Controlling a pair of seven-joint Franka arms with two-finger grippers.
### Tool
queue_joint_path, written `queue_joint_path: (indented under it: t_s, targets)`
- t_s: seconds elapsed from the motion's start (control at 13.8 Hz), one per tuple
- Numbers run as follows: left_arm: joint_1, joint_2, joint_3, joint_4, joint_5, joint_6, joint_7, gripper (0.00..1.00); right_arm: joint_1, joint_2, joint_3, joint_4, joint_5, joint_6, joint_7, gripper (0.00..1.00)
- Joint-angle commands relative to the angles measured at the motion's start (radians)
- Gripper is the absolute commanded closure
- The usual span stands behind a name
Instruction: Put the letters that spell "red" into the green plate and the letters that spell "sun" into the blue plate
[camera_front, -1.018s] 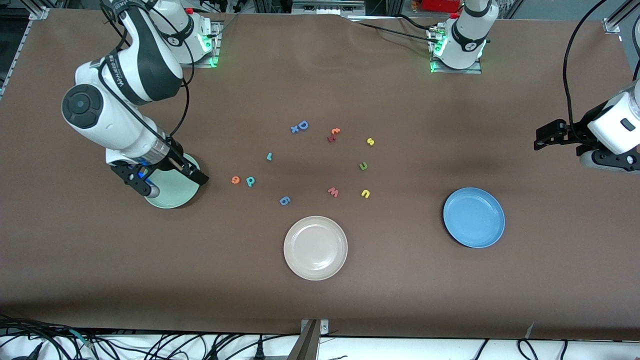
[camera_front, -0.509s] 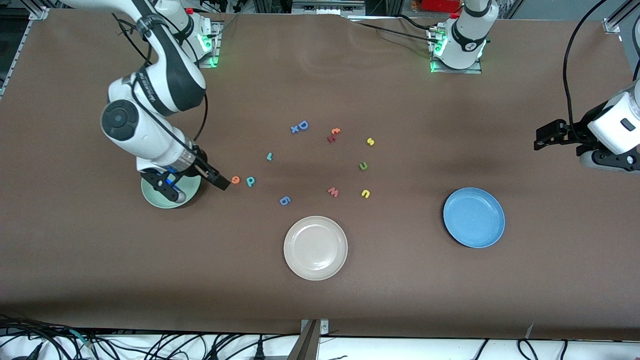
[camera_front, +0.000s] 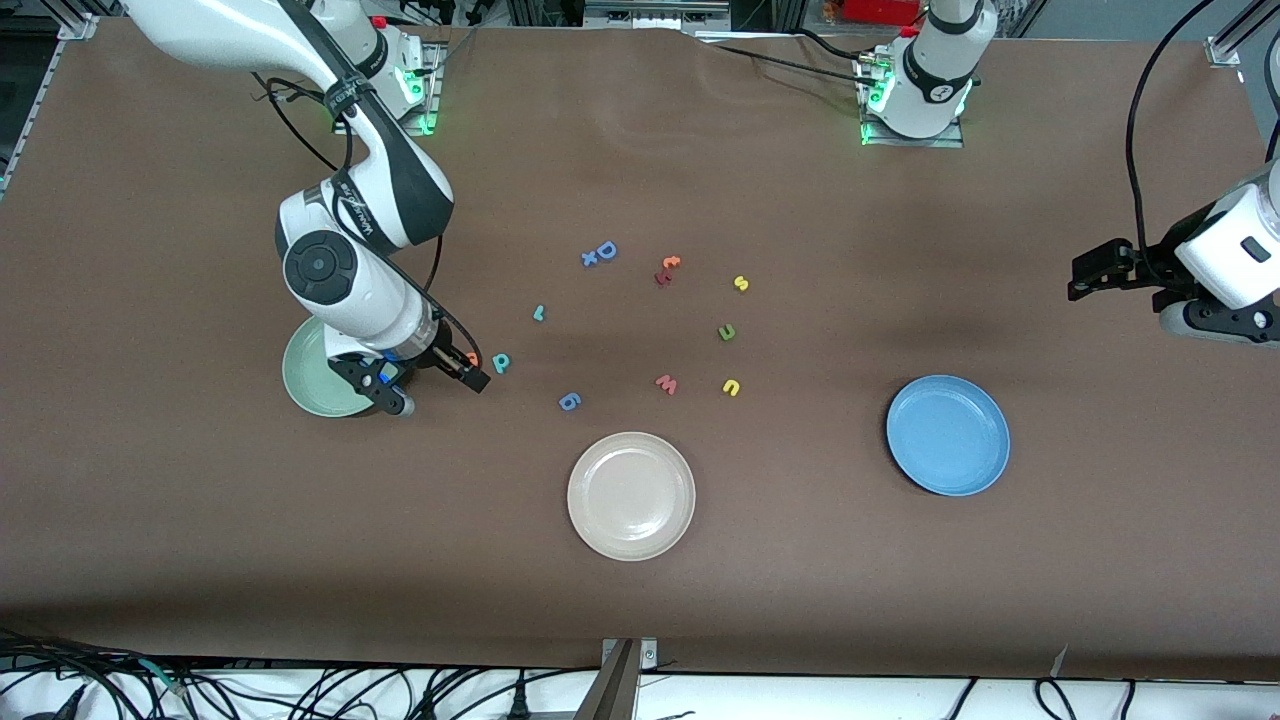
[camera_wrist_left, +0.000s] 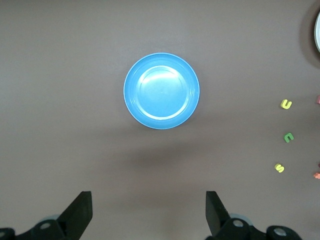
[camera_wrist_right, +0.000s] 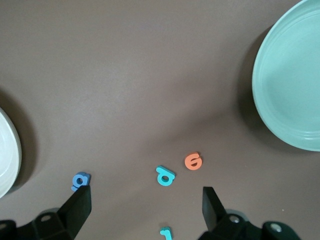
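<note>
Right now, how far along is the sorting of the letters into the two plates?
Nothing is done: the round mint-green plate and round blue plate hold no letters. The open right gripper hangs over the orange foam e and teal d, holding nothing. The left gripper waits open. All the letters remain.

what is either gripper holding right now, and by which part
Nothing is held. The right gripper hangs open over the orange e and teal d; the left gripper waits open, above the table near the blue plate.

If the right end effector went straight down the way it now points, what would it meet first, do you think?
Probably the teal d or orange e: the open right end effector hovers over both, though depth is unclear.
</note>
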Motion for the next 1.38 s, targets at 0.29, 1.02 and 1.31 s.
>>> queue_joint_path:
  t_s: [0.29,1.02,1.31]
  targets:
    - [0.000,0.020,-0.001,0.024,-0.026,-0.007,0.020,0.00,-0.014,-0.005,-0.009,0.010,-0.020,0.006,0.019,0.01]
    - [-0.026,0.054,-0.012,0.025,-0.063,-0.006,0.008,0.00,-0.017,-0.001,-0.010,0.010,-0.020,0.030,0.017,0.01]
    - [-0.052,0.088,-0.017,0.040,-0.066,-0.006,0.005,0.00,0.007,0.059,-0.009,0.001,-0.020,0.087,0.022,0.01]
